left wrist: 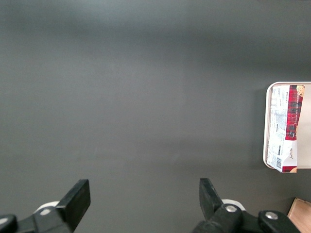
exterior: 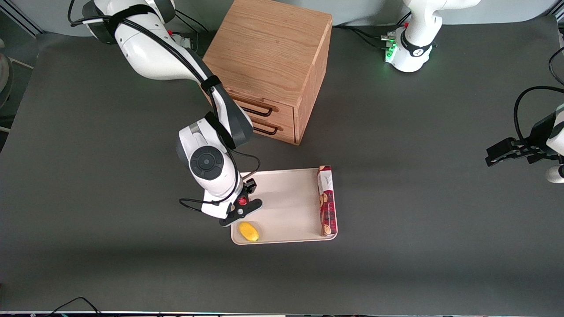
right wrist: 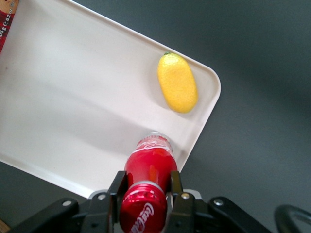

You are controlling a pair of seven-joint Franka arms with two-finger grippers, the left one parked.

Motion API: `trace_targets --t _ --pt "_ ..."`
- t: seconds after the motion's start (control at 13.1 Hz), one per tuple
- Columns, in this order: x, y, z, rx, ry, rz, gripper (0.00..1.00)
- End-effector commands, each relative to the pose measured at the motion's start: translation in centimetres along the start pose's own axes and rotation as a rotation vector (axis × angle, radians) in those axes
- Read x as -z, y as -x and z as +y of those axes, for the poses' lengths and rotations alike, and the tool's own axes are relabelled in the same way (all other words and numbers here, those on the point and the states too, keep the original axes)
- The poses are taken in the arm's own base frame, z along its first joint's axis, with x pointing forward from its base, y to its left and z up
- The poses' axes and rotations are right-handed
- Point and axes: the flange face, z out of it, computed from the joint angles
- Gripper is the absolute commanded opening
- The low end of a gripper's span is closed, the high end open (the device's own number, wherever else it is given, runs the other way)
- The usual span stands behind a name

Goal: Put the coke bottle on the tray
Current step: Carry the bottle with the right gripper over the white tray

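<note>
A dark grey mat covers the whole table [exterior: 418,198], and I take the off-white tray [exterior: 286,207] near the middle of it as my landmark. From the front camera I see my gripper [exterior: 243,203] hanging over the tray's edge toward the working arm's end of the table, with the red cap of the coke bottle [exterior: 242,201] showing between the black fingers. On the wrist camera the fingers [right wrist: 177,187] are clamped on the bottle's [right wrist: 149,167] upper body just below the cap, and its base sits over the tray [right wrist: 73,97] just inside the rim; I can't tell whether it touches the surface. A yellow lemon [exterior: 248,231] lies in the tray's corner nearest the front camera, close to the bottle. A long red biscuit box [exterior: 326,200] lies along the tray's edge toward the parked arm. A wooden drawer cabinet [exterior: 271,66] stands farther from the front camera than the tray.
</note>
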Motion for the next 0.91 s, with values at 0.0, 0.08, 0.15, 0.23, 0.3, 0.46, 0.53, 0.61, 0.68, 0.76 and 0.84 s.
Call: trace_targets --t 0.0,0.08,0.15,0.23,0.3,0.46,0.53,0.61,0.68,0.76,0.84 --pt "0.5 0.0 0.9 -0.024 0.014 0.012 0.96" --pt "0.4 0.0 1.2 -0.028 0.009 0.010 1.00" --pt "0.4 0.0 1.2 -0.037 0.006 0.006 1.00" --pt "0.7 0.1 1.2 -0.039 0.003 0.007 1.00" --pt "1.2 0.1 1.3 -0.040 0.002 0.012 1.00" --pt "1.8 0.0 1.7 -0.045 0.002 0.021 1.00" --pt "2.6 0.0 1.8 -0.046 0.002 0.031 1.00" --pt "4.1 0.0 3.1 -0.064 0.007 0.051 1.00" --pt "6.5 0.2 4.1 -0.078 0.016 0.083 1.00" --pt "9.8 0.7 5.1 -0.079 0.020 0.113 1.00" --pt "13.6 1.9 6.2 -0.091 0.014 0.110 1.00"
